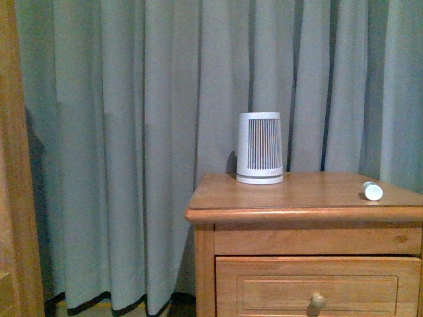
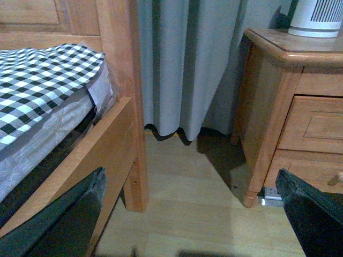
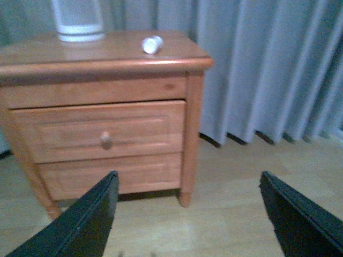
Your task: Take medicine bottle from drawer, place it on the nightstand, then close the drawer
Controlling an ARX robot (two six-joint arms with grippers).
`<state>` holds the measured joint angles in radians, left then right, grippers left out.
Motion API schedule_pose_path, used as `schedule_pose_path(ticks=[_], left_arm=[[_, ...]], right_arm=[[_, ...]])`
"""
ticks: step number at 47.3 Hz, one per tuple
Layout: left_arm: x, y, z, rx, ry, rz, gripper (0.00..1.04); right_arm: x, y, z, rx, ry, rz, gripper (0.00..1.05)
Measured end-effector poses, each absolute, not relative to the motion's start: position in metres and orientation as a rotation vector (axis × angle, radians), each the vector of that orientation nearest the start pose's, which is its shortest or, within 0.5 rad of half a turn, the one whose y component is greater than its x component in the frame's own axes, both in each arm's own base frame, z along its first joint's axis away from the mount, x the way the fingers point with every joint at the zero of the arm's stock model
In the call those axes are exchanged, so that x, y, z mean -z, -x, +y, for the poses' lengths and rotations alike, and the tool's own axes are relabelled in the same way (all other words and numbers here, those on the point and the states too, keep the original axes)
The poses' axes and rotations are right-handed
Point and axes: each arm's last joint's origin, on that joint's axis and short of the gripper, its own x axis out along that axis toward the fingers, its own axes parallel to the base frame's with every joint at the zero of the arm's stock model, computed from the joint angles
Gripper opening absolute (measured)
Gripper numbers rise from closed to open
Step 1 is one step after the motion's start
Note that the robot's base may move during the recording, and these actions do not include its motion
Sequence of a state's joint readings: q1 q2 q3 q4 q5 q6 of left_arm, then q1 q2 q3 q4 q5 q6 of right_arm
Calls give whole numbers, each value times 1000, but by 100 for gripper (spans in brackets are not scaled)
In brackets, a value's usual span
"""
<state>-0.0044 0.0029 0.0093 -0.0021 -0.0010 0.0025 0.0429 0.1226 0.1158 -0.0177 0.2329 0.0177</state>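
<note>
The medicine bottle (image 1: 372, 191) (image 3: 151, 44) lies on its side on the nightstand (image 1: 297, 191) (image 3: 107, 56) (image 2: 278, 59) top, near the right front edge. The upper drawer (image 1: 317, 287) (image 3: 102, 131) looks pushed in, its front slightly uneven with the frame in the right wrist view; its round knob (image 3: 106, 140) faces out. My right gripper (image 3: 187, 214) hangs open over the floor in front of the nightstand, well away from it, nothing between its fingers. My left gripper (image 2: 190, 214) is open over the floor between bed and nightstand. Neither arm shows in the front view.
A white ribbed canister (image 1: 260, 147) (image 3: 78, 21) stands at the back of the nightstand top. Grey curtains (image 1: 132, 132) hang behind. A wooden bed frame (image 2: 107, 139) with a checked mattress cover (image 2: 37, 80) sits left of the nightstand. A tall wooden post (image 1: 16, 172) is at far left.
</note>
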Motion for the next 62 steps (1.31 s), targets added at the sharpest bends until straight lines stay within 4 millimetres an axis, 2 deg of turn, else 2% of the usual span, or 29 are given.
schedule_pose_path(ticks=[6, 21, 32, 37, 47, 62], left_arm=[[-166, -97, 0, 4, -2, -4, 98], [-166, -97, 0, 4, -2, -4, 98], [-166, -97, 0, 4, -2, -4, 98], [-166, -97, 0, 4, -2, -4, 98], [-166, -97, 0, 4, -2, -4, 98], [-166, -97, 0, 4, -2, -4, 98]], right_arm=[[-190, -98, 1, 0, -10, 2, 59], [-179, -98, 0, -2, -6, 2, 2], [-167, -98, 0, -1, -4, 4, 3], [-167, -97, 0, 0, -4, -1, 3], [-167, -97, 0, -1, -3, -2, 38], [-167, -97, 0, 0, -3, -2, 86]])
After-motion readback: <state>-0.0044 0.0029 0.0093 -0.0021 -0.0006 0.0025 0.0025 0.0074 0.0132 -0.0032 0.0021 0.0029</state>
